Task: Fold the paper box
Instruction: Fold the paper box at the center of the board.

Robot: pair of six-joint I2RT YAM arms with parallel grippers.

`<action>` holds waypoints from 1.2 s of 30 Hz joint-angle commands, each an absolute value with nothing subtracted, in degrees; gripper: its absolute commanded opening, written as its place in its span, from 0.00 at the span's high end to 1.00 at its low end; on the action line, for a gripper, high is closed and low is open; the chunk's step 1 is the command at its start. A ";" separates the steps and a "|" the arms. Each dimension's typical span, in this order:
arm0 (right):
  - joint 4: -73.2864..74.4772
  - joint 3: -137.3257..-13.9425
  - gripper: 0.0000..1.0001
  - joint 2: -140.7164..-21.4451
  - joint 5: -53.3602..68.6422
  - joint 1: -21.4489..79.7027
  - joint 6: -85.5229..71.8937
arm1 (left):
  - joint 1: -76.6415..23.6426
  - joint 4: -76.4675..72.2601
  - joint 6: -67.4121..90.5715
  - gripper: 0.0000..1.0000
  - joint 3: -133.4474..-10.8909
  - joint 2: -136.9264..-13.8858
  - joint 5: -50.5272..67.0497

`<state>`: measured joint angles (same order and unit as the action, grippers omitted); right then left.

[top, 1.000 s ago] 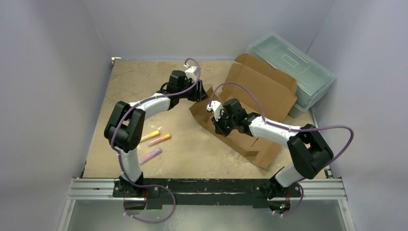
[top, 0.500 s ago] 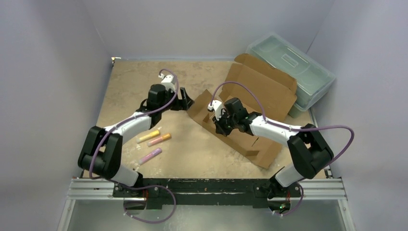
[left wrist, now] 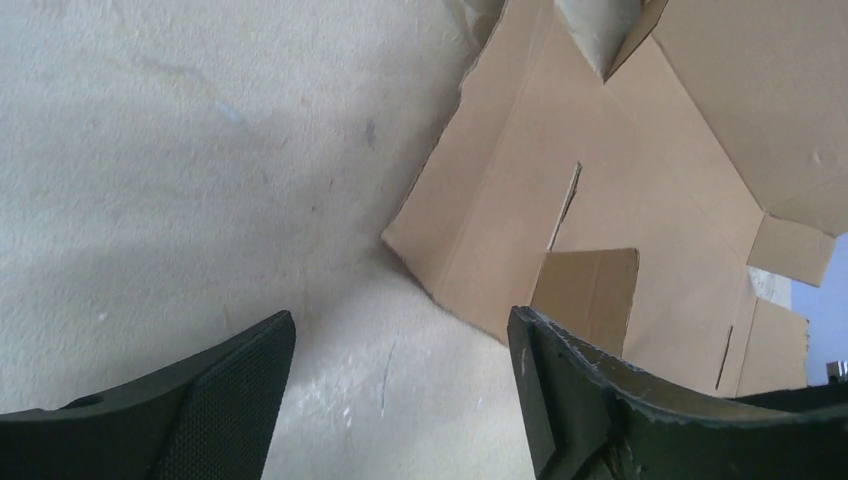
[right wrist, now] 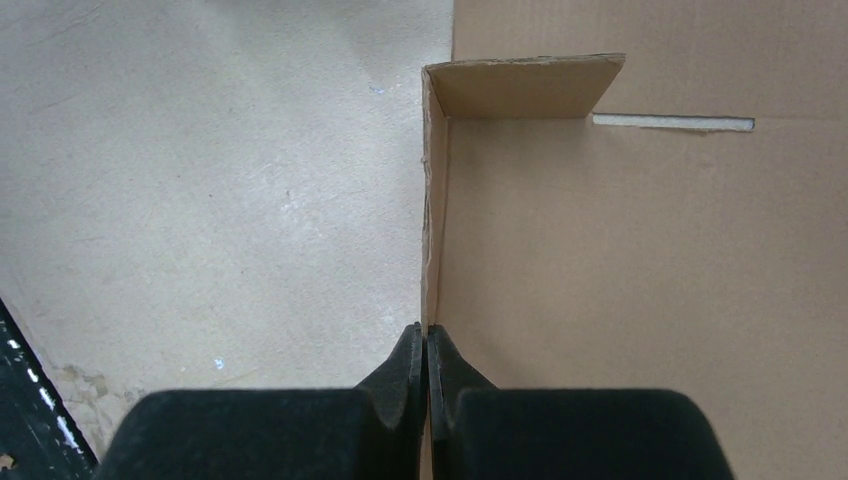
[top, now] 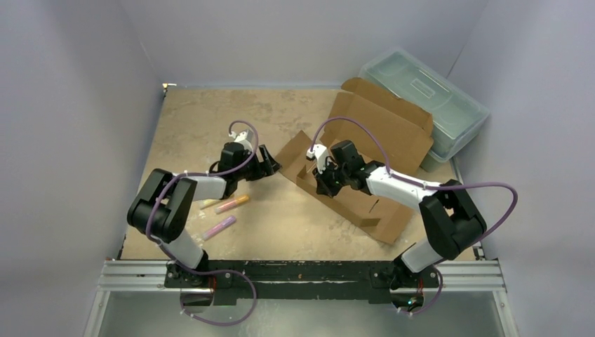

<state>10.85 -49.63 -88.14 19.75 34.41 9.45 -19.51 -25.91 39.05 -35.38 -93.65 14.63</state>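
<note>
Right claw [right wrist: 427, 338] pinching paper box [right wrist: 640, 260], box edges cropped

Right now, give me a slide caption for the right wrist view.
Right gripper shut on an upright side wall of the paper box, end flap raised beyond, table alongside.

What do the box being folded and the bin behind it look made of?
The paper box: matte brown cardboard, likely corrugated, judging by its thick raw edges and cut slots. The bin: translucent grey-green plastic, seemingly smooth, with a moulded lid.
</note>
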 commanded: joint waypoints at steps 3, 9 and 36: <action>12.03 -52.03 1.00 -88.76 21.01 33.77 10.19 | -19.07 -35.02 42.17 0.30 -41.02 -99.04 17.30; 12.07 -52.12 1.00 -88.70 21.16 33.68 10.20 | -18.41 -45.36 45.76 0.39 -40.22 -103.37 23.39; 11.99 -53.13 1.00 -90.35 20.30 32.81 9.40 | -23.09 -48.22 43.87 0.91 -42.55 -106.55 38.17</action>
<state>12.88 -51.00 -89.27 20.53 33.21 9.39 -20.60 -53.21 47.29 -41.17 -107.44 35.73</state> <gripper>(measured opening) 0.008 0.067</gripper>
